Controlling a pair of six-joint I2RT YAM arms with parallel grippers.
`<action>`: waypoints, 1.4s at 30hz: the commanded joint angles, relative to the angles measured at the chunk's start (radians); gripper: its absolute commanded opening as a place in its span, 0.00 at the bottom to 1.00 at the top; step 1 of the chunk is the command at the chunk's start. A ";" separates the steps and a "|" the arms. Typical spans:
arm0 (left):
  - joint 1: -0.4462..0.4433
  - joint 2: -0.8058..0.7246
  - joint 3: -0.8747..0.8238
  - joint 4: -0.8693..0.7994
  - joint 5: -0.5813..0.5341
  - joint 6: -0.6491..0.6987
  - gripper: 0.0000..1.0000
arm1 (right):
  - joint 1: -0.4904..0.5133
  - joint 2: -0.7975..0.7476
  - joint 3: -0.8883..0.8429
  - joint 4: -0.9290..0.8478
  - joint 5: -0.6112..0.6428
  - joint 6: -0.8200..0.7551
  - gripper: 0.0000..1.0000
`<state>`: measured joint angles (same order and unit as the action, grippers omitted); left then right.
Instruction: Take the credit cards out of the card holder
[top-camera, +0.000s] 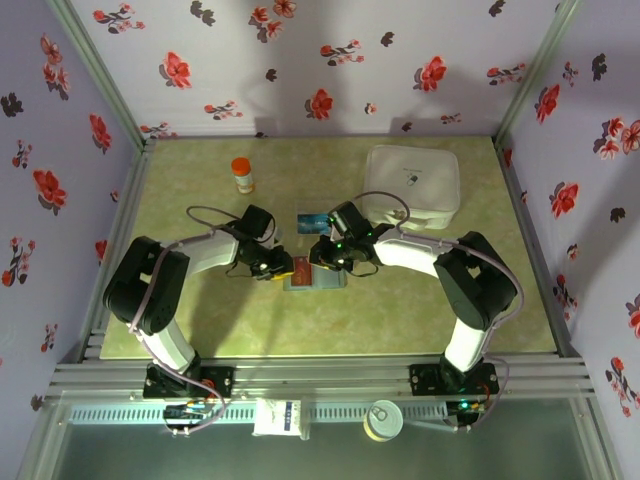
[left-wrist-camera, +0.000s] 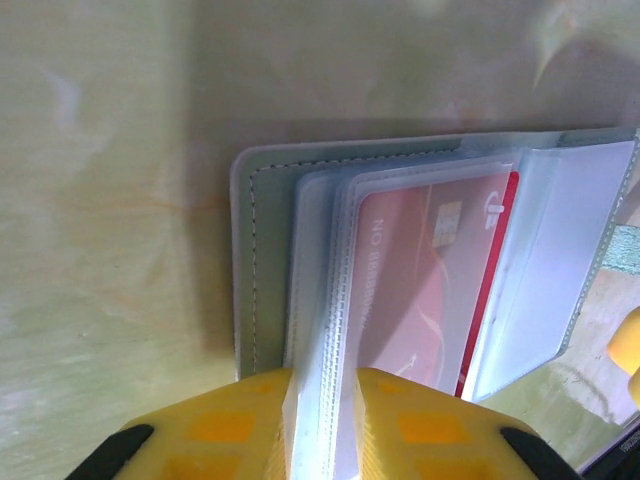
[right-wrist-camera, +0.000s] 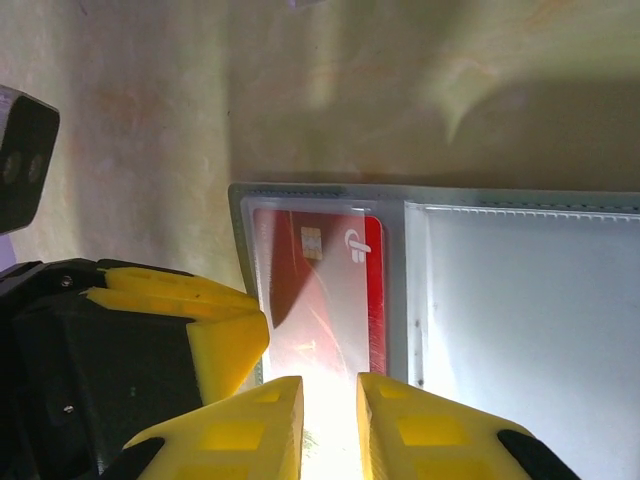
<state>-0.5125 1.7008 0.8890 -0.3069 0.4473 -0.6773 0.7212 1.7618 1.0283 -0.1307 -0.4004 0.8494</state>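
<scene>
The grey-blue card holder (top-camera: 322, 280) lies open at the table's middle, its panel edge (left-wrist-camera: 262, 260) and clear sleeves (right-wrist-camera: 520, 320) showing up close. A red credit card (left-wrist-camera: 420, 290) (right-wrist-camera: 320, 300) sits in a sleeve, with a red strip bare along one side. My left gripper (left-wrist-camera: 322, 420) (top-camera: 275, 268) is closing on the holder's clear sleeve edges. My right gripper (right-wrist-camera: 330, 430) (top-camera: 325, 258) comes from the opposite side, its jaws narrow around the red card's near end, where glare hides the contact. A blue credit card (top-camera: 311, 222) lies loose behind the holder.
An orange-capped bottle (top-camera: 243, 175) stands at the back left. A large white square box (top-camera: 412, 185) sits at the back right. The left gripper's yellow finger (right-wrist-camera: 200, 320) is close beside my right fingers. Flowered walls enclose the table.
</scene>
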 joint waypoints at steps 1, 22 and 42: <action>-0.008 -0.005 -0.019 0.001 0.010 -0.015 0.21 | 0.011 0.008 0.023 0.016 -0.019 0.020 0.22; -0.006 0.026 0.052 -0.040 -0.010 0.011 0.07 | 0.013 0.045 0.013 0.055 -0.056 0.030 0.22; -0.002 0.035 0.015 -0.026 -0.019 0.004 0.05 | 0.017 0.109 0.024 0.088 -0.092 0.039 0.24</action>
<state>-0.5133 1.7287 0.9276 -0.3176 0.4454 -0.6804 0.7300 1.8523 1.0283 -0.0696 -0.4728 0.8730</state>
